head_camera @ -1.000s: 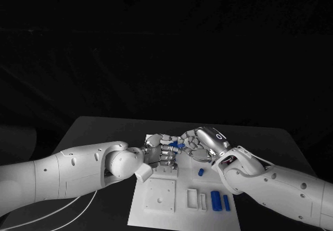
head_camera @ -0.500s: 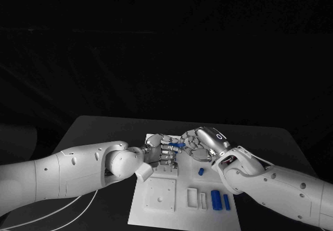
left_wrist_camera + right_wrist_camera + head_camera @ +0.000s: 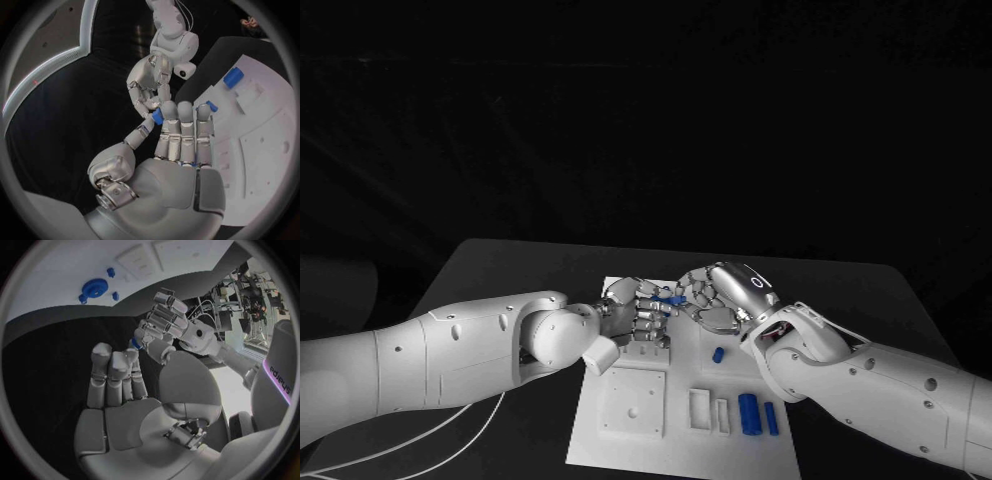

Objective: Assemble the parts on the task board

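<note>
Both hands meet above the far end of the task board (image 3: 678, 425), over the dark surface (image 3: 502, 265).

Left robot hand (image 3: 635, 313): fingers held straight and pressed together, side by side. A small blue part (image 3: 157, 116) sits at its fingertips, caught between them and the thumb as far as the left wrist view shows.

Right robot hand (image 3: 715, 298): fingers curled in toward that blue part, tips at it. Which hand bears the part, or whether both do, I cannot tell; the contact is small and crowded in every view.

Likely reason for the pose: a hand-to-hand pass or a re-grip in the air, to turn the part before it goes into a seat on the board.

Elsewhere on the board: two long blue parts (image 3: 757, 415) lie side by side near its right edge, next to narrow white slots (image 3: 708, 414). One short blue part (image 3: 718, 355) lies farther up. A round blue part (image 3: 94, 288) with smaller blue pieces beside it shows in the right wrist view.

Writing: a mark on the back of the right robot hand, too small to read. Pale lettering on a dark band at the rim of the right wrist view, not legible to me
</note>
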